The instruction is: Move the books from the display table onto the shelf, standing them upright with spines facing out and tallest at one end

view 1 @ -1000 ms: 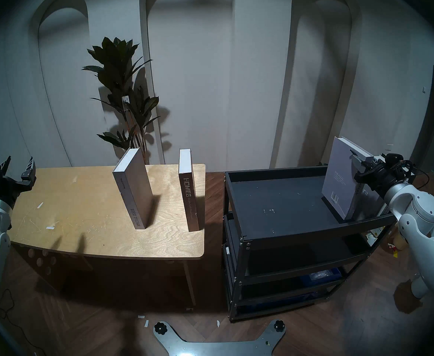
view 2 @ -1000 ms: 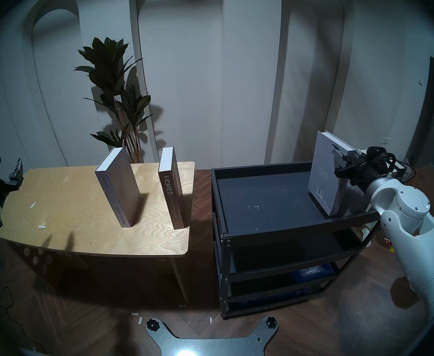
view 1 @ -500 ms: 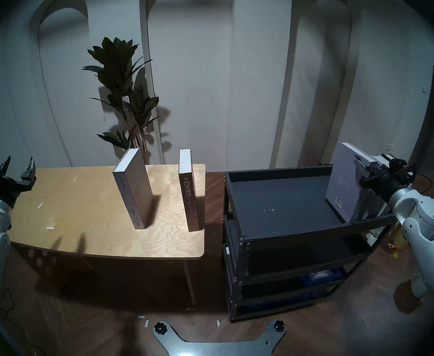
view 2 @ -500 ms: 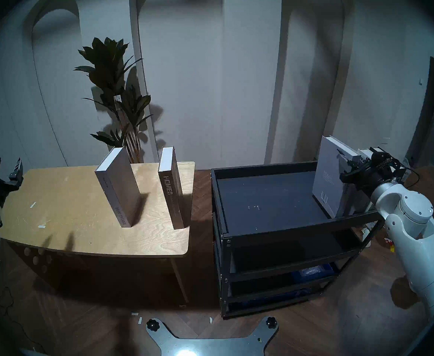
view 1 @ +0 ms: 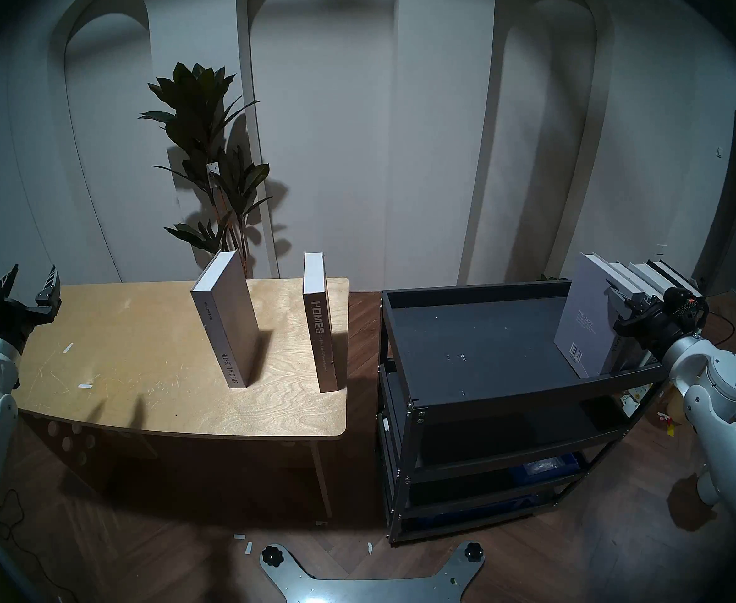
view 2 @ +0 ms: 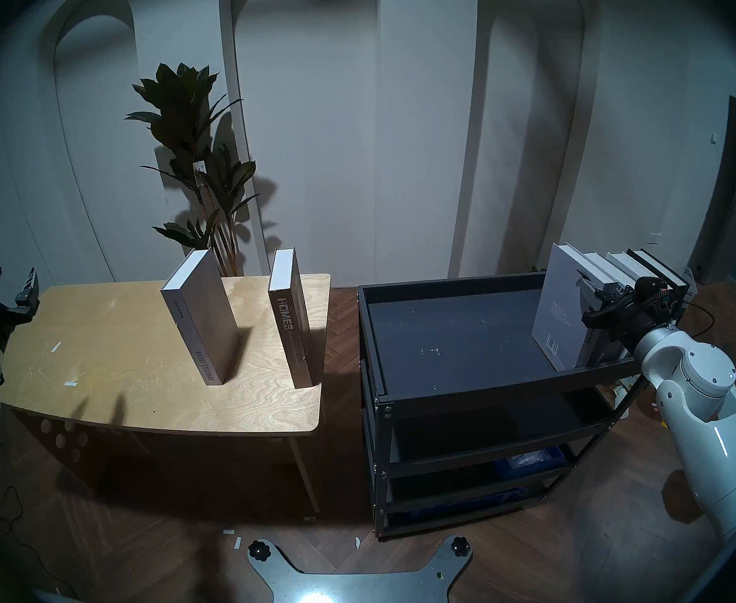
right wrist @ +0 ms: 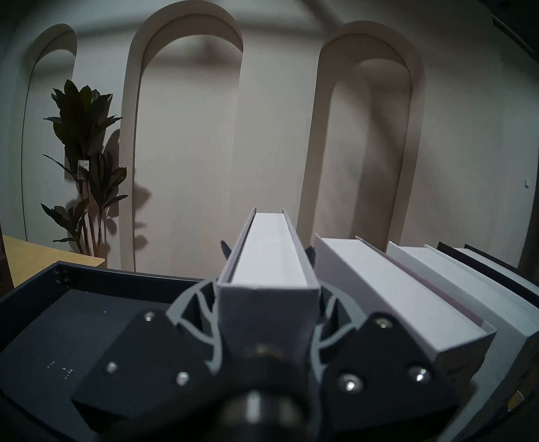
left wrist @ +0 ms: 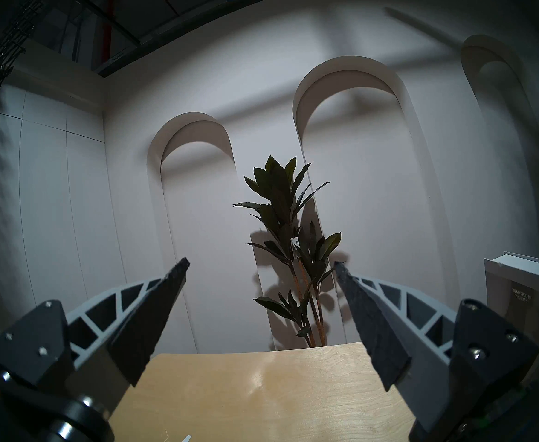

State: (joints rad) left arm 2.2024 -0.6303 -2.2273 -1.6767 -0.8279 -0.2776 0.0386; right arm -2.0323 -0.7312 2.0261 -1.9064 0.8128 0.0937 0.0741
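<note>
My right gripper is shut on the spine end of a pale grey book. I hold it upright over the right end of the black shelf. In the right wrist view the same book stands just left of three upright books, with a narrow gap between. Two books remain standing on the display table: the grey "SPECIAL ISSUE" and the brown "HOMES". Off the table's left end, my left gripper is open and empty.
A tall potted plant stands behind the table. A strip of wooden floor separates table and shelf. The shelf's lower tiers hold a blue bin. My base plate lies on the floor in front.
The right gripper has carried the grey book to the right, up beside the row of books at the shelf's right end. The left arm has not moved.
</note>
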